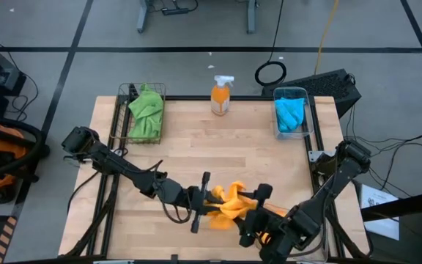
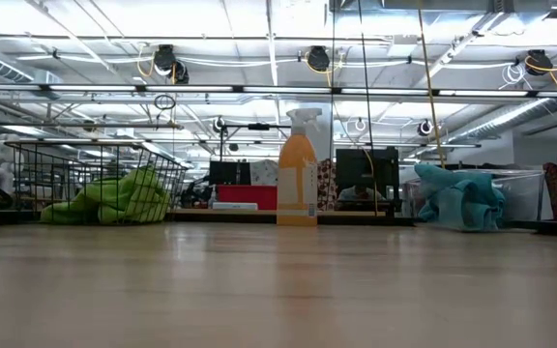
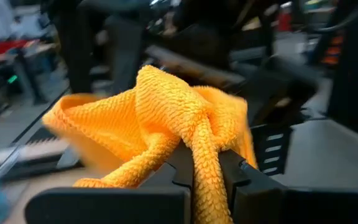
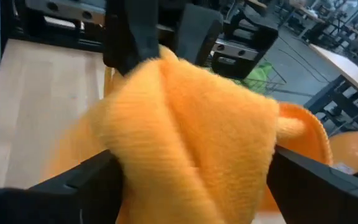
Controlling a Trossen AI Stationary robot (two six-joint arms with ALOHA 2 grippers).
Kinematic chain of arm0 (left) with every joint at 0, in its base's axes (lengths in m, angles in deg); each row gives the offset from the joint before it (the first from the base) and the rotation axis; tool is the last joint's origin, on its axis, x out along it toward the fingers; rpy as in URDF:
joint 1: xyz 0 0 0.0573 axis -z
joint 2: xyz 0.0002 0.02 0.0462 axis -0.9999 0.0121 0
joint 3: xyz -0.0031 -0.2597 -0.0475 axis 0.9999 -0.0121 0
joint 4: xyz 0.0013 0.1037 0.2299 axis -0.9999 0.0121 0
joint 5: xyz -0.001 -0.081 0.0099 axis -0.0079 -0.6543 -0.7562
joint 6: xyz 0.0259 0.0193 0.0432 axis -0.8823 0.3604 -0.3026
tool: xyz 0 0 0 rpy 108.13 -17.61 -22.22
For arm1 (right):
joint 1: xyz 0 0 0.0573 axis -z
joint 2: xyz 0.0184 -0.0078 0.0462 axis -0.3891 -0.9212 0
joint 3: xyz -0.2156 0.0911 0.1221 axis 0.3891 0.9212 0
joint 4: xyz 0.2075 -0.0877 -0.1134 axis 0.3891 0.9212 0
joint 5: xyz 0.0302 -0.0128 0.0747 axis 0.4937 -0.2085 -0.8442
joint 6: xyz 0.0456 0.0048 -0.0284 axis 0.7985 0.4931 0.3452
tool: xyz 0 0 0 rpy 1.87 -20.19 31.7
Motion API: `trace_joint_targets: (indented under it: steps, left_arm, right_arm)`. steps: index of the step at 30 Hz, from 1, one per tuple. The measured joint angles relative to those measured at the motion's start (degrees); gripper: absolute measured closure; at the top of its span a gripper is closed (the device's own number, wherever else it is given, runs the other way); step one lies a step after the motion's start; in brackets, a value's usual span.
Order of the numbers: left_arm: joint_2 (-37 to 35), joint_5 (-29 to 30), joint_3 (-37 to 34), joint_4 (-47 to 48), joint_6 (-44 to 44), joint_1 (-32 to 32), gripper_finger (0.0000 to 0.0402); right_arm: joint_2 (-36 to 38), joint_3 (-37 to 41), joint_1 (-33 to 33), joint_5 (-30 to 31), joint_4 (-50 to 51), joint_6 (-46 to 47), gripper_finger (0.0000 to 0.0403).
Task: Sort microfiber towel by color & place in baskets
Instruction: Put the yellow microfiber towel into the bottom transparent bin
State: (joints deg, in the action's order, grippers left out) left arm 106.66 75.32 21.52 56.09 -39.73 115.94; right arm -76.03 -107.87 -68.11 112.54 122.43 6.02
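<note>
Left gripper [image 1: 205,199] clenches orange towel [image 1: 231,203] at lower centre, right gripper still open around it; no empty basket shows.

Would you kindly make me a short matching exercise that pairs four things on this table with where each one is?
Things:
1. green cloth
2. blue cloth
3. orange cloth
4. spray bottle

Places:
A. at the far edge, between the two containers
B. in the clear bin
C. held in the left pincer, with the right pincer open around it
D. in the wire basket

Pairs: 1-D, 2-B, 3-C, 4-A
</note>
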Motion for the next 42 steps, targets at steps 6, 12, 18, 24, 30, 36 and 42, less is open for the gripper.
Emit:
trace_joint_targets:
  steps: [6, 12, 18, 24, 30, 36, 42]
  left_arm:
    - [0.02, -4.35, 0.00, -1.75, -3.42, -0.40, 0.0379]
    - [0.02, -5.79, 0.00, -3.55, -4.58, -0.68, 0.0379]
    - [0.11, -6.49, -0.02, -3.03, -4.09, -0.72, 0.0349]
    - [0.11, -6.42, -0.02, -1.62, -0.11, -0.47, 0.0222]
    - [0.11, -1.12, -0.02, 0.75, 0.51, 0.71, 0.0104]
    - [0.09, 0.91, -0.02, 2.09, 0.65, 1.38, 0.0067]
    - [0.09, 1.15, -0.04, 4.73, 3.87, 1.38, 0.0066]
  right_arm:
    - [0.00, 0.00, 0.96, -3.77, -5.58, -8.04, 0.0113]
    - [0.00, 0.00, 0.86, -5.97, -7.24, -10.71, 0.0268]
    - [0.00, 0.00, 0.58, -10.11, -7.09, -10.38, 0.0386]
    - [1.47, -0.42, -2.01, -12.62, -1.62, -3.52, 0.0386]
    - [2.01, -5.57, -6.09, -21.79, 17.12, 14.87, 0.0395]
    - [2.03, -8.64, -10.53, -39.34, 32.78, 33.77, 0.0395]
    - [1.63, -8.68, -14.32, -51.18, 39.39, 47.93, 0.0395]
